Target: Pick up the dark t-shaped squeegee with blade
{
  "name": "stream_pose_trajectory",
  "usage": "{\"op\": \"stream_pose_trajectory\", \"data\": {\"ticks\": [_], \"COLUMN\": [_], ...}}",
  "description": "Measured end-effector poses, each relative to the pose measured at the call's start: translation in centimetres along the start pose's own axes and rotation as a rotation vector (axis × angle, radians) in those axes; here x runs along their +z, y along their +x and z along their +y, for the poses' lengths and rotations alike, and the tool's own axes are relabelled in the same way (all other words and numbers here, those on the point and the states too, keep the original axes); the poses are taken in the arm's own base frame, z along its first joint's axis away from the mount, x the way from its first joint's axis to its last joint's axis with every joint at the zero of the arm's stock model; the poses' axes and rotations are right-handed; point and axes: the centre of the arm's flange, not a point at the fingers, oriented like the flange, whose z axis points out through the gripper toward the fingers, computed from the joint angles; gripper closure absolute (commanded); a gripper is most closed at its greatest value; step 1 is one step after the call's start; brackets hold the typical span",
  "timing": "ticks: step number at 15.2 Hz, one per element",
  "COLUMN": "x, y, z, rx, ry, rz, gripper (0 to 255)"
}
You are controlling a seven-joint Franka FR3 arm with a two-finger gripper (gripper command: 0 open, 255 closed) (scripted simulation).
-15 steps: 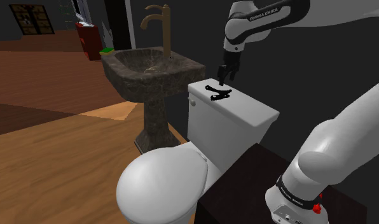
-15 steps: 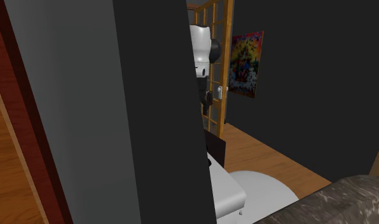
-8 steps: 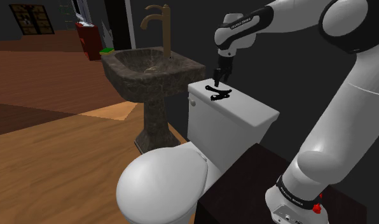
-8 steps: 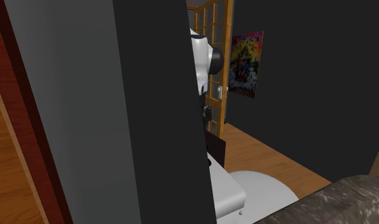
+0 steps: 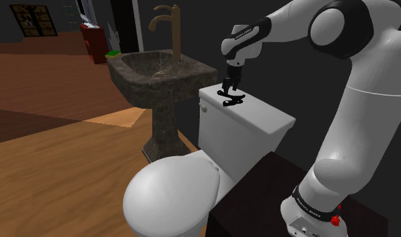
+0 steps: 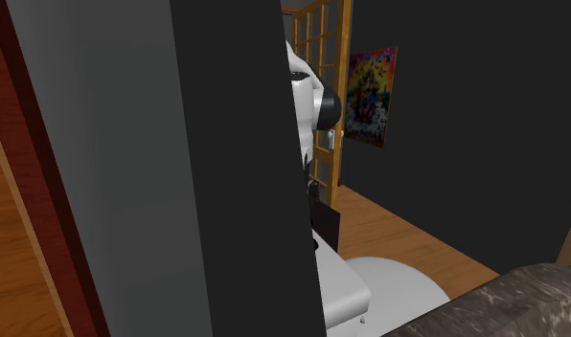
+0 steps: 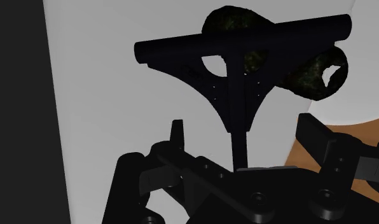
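**Open gripper straddles the squeegee's handle on the toilet tank**

In the shoulder view the dark stand (image 5: 256, 192) sits nearest, at five o'clock, and the white arm (image 5: 367, 101) rises from it. At the stand's nine o'clock is the white toilet's closed lid (image 5: 169, 195), and behind that is the tank (image 5: 243, 128). The black T-shaped squeegee (image 5: 234, 102) lies flat on the tank's top. The gripper (image 5: 227, 89) points down at the squeegee's eleven o'clock, close over the tank top.

In the wrist view the fingers (image 7: 318, 137) stand apart. The handle (image 7: 240, 137) runs between them with a gap on each side, so nothing is clasped. The crossbar (image 7: 245, 46) lies beyond the fingertips. A dark mottled curled thing (image 7: 318, 75) lies by the crossbar; whether they touch I cannot tell.

Farther off in the shoulder view, at the tank's ten o'clock, stands a stone pedestal sink (image 5: 159, 71) with a bronze faucet (image 5: 167, 27). Farthest, at eleven o'clock, is a red cabinet (image 5: 91, 42).

In the second exterior view a dark wall panel (image 6: 226, 163) stands nearest and hides most of the arm. A colourful poster (image 6: 372, 96) hangs on the far wall at one o'clock.
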Motion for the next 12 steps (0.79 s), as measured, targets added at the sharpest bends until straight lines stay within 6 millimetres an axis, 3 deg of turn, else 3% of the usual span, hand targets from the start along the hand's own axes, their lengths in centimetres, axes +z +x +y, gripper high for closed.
{"op": "stream_pose_trajectory", "data": {"ticks": [3,4,12], "x": [1.6,1.8,1.9], "y": [0.1,0.0,0.0], "z": [0.0,-0.1,-0.1], "rx": [0.000,0.000,0.000], "ry": [0.000,0.000,0.000], "rz": [0.000,0.000,0.001], "gripper": [0,255,255]}}
